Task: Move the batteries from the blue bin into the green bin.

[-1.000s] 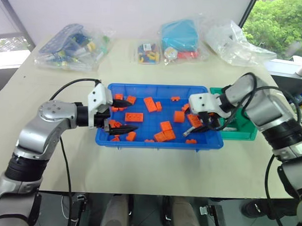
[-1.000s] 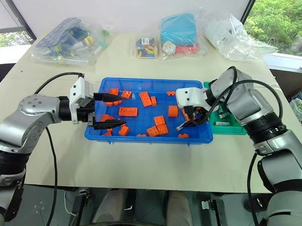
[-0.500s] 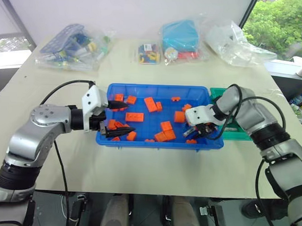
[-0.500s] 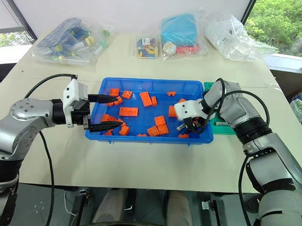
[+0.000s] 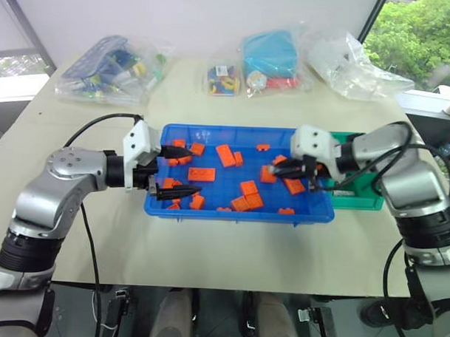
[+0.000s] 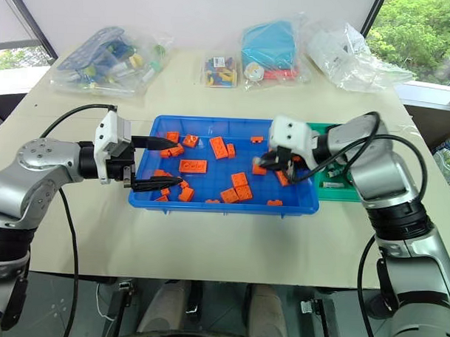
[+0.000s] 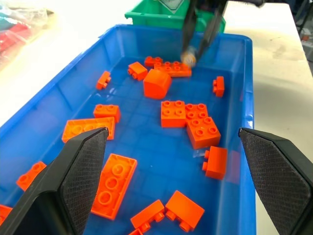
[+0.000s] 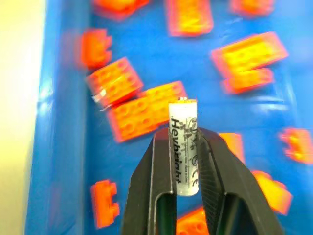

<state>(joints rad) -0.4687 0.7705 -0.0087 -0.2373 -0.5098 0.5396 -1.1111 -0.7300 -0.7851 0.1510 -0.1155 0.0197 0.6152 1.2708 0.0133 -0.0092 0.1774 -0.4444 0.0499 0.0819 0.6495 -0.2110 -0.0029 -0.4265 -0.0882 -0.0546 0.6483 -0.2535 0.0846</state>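
Presently we record the right gripper [image 8: 185,161] raised above the shallow bright-blue plastic tray [image 5: 231,211], its black fingers [image 8: 151,191] pinching a small silver-grey cylindrical battery [image 8: 183,147]. Its label reads roughly "Heyb…ght"; we cannot read the rest. The left gripper [image 5: 182,171] hovers level over the tray's left end, fingers spread wide. A second ago the right gripper was lower among the orange toy bricks [image 5: 248,194], fingers apart. The small green plastic bin [image 5: 361,189] adjoins the tray's right end.

A pale desk [image 5: 229,250] stands against a white wall [image 5: 178,19]; windows [image 5: 418,35] at both sides show daylight and green trees.
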